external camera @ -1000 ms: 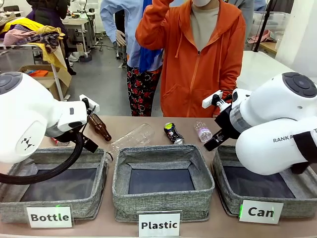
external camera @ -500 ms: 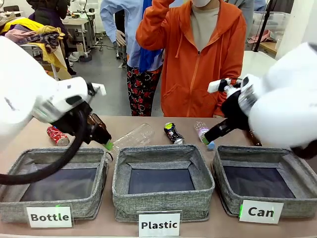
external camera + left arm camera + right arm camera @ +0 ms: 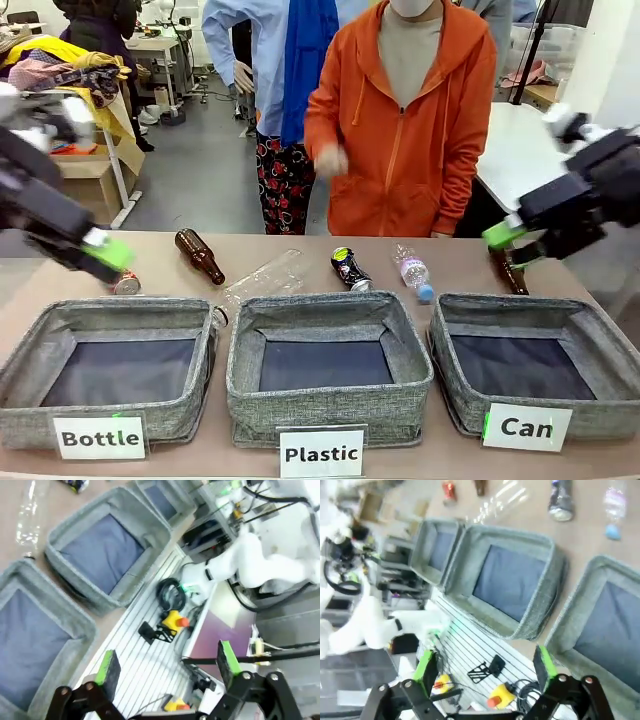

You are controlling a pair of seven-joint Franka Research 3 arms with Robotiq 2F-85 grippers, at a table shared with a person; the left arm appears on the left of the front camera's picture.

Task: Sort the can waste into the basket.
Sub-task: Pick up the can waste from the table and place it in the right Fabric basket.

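Both arms have swung up and outward since the earlier frame: the left hand [image 3: 105, 257] hangs blurred over the tabletop's [image 3: 300, 250] left edge and the right hand [image 3: 510, 246] over its right edge, each with jaws spread wide and holding nothing. Just under the left hand's tip lies the crushed red can [image 3: 126, 285], by the back rim of the grey basket labelled "Bottle" [image 3: 30, 420]. Between the hands, the black can with green-yellow print [image 3: 349, 268] lies open to reach behind the basket labelled "Plastic" [image 3: 250, 400]. Below the right hand stands the grey woven basket labelled "Can" [image 3: 600, 420].
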